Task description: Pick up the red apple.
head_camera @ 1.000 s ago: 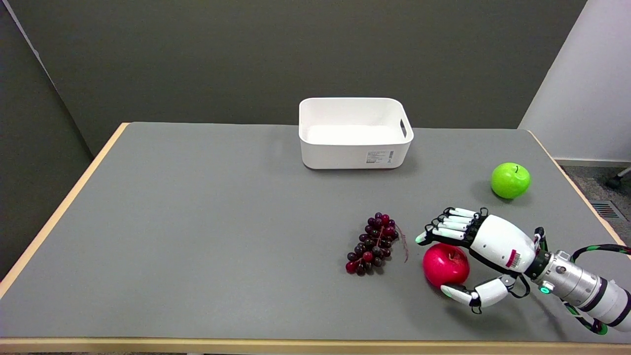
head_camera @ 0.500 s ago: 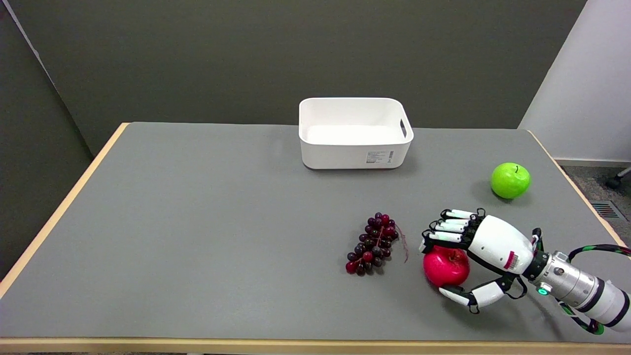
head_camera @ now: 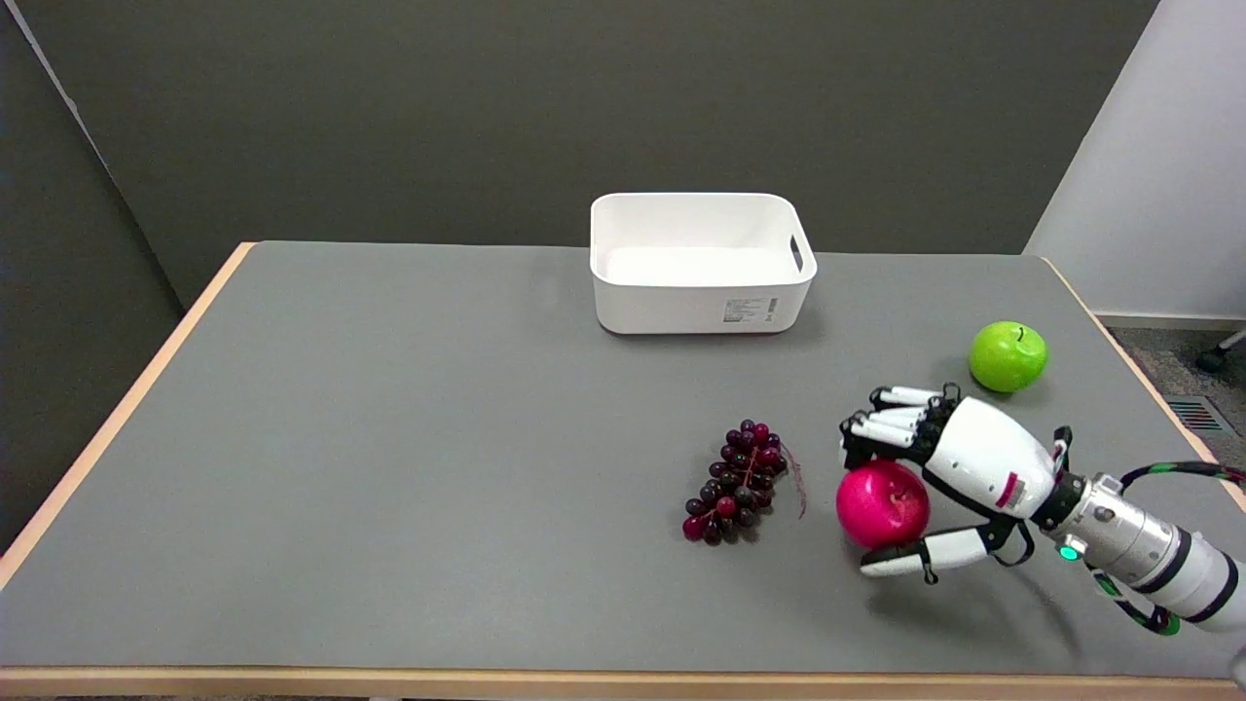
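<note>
A grey table top [head_camera: 389,438] with a pale wooden edge fills most of the frame, set against a dark grey-green wall; a lighter wall panel stands at the upper right.

Just right of centre, in the lower half of the frame, lies a bunch of dark purple and red grapes [head_camera: 737,482] flat on the grey surface, with a thin reddish stem showing at its right side. Above it, toward the top centre of the table, stands a white rectangular plastic bin [head_camera: 701,307] with rounded corners, a slot handle in its right wall and a small label on its front wall.

To the right of the grapes, near them but apart, is the round glossy red apple [head_camera: 881,504], in the lower right part of the frame. The black-and-white right hand [head_camera: 959,472] grips it: the fingers [head_camera: 891,426] are curled together over the apple's top and far side, and the thumb [head_camera: 920,557] presses under its near side, so the fruit sits pinched between them. A shadow lies on the table below the apple and thumb; the apple is lifted clear of the surface. The white arm runs from the wrist out to the lower right corner.

Further right and higher, near the table's right edge, rests 1 round bright green apple [head_camera: 1007,356] with a short dark stem, well apart from the hand.
</note>
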Controlling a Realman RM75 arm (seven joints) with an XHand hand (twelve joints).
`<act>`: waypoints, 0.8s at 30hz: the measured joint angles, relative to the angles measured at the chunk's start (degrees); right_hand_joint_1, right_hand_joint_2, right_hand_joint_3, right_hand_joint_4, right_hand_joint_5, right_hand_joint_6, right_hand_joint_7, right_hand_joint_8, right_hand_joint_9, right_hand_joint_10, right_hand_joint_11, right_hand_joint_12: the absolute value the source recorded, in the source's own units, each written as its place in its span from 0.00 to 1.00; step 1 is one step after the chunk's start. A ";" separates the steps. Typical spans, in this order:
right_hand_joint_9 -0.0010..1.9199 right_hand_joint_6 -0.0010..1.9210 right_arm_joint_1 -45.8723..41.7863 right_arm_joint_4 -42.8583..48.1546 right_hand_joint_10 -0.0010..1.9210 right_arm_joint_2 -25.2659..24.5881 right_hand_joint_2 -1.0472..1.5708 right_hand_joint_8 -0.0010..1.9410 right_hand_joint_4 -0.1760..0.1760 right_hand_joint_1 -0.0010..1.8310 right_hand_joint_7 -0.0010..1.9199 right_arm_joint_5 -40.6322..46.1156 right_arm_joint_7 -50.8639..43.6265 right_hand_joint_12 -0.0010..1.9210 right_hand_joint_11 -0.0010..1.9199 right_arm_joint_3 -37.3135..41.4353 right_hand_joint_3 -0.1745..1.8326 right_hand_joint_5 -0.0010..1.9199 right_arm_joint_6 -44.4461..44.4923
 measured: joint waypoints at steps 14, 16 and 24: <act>0.43 0.81 6.13 8.23 0.74 2.54 0.81 0.66 0.31 0.64 0.46 2.48 -0.01 0.78 0.23 2.56 0.27 0.33 -6.53; 0.43 0.81 7.94 9.37 0.74 2.95 0.81 0.66 0.32 0.64 0.46 2.79 -0.02 0.77 0.23 2.54 0.26 0.32 -8.66; 0.44 0.81 19.65 11.26 0.74 3.56 0.81 0.66 0.32 0.64 0.46 3.54 -0.27 0.77 0.23 -1.60 0.26 0.32 -16.85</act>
